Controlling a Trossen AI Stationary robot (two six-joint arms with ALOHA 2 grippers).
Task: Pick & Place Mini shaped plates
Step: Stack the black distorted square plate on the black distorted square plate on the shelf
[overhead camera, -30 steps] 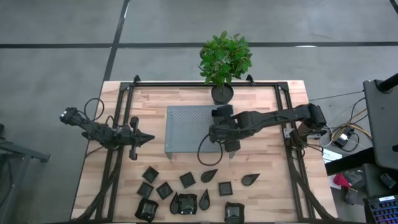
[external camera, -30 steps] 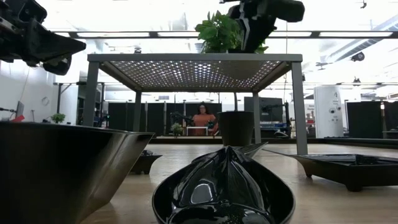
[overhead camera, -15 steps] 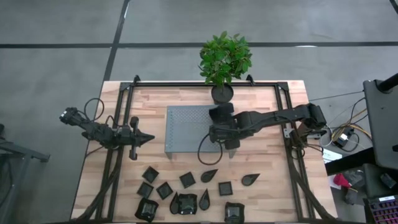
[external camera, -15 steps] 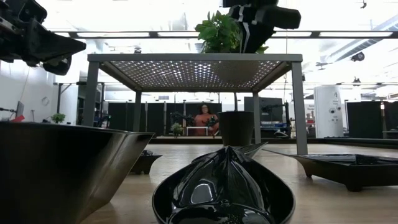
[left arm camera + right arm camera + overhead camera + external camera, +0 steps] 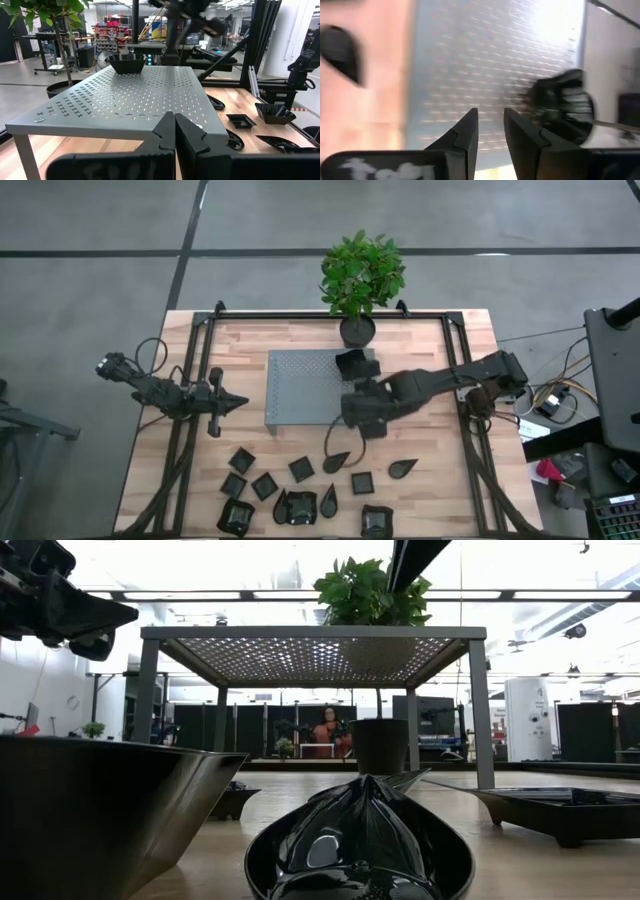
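Plate (image 5: 355, 363) on platform (image 5: 300, 385), beside parted right gripper (image 5: 352, 408)

In the right wrist view we see everything smeared: a dark plate (image 5: 562, 107) on the grey platform (image 5: 485, 60) has no clear outline, and 1 black teardrop plate (image 5: 340, 52) is cut by the edge. In the low view, the nearest plates (image 5: 358, 845) fill the foreground and run off the bottom, hiding the table (image 5: 300, 785) behind them. A distant person (image 5: 326, 732) is too small to make out.
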